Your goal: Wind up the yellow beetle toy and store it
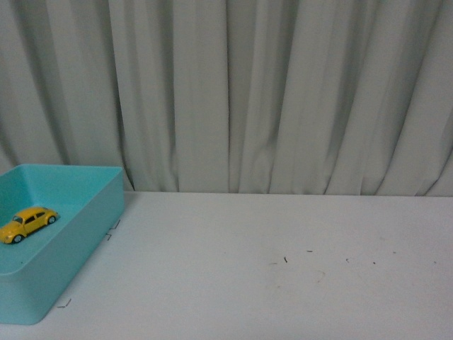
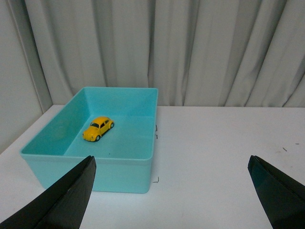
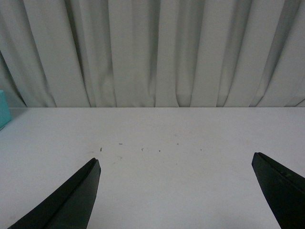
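Your yellow beetle toy (image 2: 98, 128), rounded, dark-windowed, sits on its wheels inside the teal bin (image 2: 121, 175); left tool (image 2: 174, 191) and right tool (image 3: 176, 191) both gape apart, empty.

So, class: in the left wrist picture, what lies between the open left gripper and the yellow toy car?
The near wall of the turquoise bin stands between the left gripper and the yellow toy car.

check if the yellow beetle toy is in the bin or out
In: the yellow beetle toy sits upright on its wheels on the floor of the teal bin.
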You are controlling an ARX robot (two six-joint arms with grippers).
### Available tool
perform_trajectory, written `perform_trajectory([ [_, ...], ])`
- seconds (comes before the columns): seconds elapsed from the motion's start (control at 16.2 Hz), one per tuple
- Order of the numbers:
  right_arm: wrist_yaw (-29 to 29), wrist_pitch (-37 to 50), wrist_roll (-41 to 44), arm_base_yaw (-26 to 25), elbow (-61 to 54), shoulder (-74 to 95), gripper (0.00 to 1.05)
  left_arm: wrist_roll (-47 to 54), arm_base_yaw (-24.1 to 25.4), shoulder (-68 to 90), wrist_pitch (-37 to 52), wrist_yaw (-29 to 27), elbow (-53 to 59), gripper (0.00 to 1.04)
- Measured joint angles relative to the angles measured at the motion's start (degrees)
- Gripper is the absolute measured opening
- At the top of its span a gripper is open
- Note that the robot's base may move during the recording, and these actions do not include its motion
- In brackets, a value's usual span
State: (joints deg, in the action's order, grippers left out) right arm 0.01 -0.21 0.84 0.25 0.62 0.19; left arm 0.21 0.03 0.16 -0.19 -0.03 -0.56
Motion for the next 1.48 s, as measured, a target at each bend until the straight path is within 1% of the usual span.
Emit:
perform_trajectory([
  [1.48,-0.02,0.11,-0.04,0.00,0.00,0.00,0.98,-0.04,0.00,0.00,-0.02,-0.02,0.00,0.98],
])
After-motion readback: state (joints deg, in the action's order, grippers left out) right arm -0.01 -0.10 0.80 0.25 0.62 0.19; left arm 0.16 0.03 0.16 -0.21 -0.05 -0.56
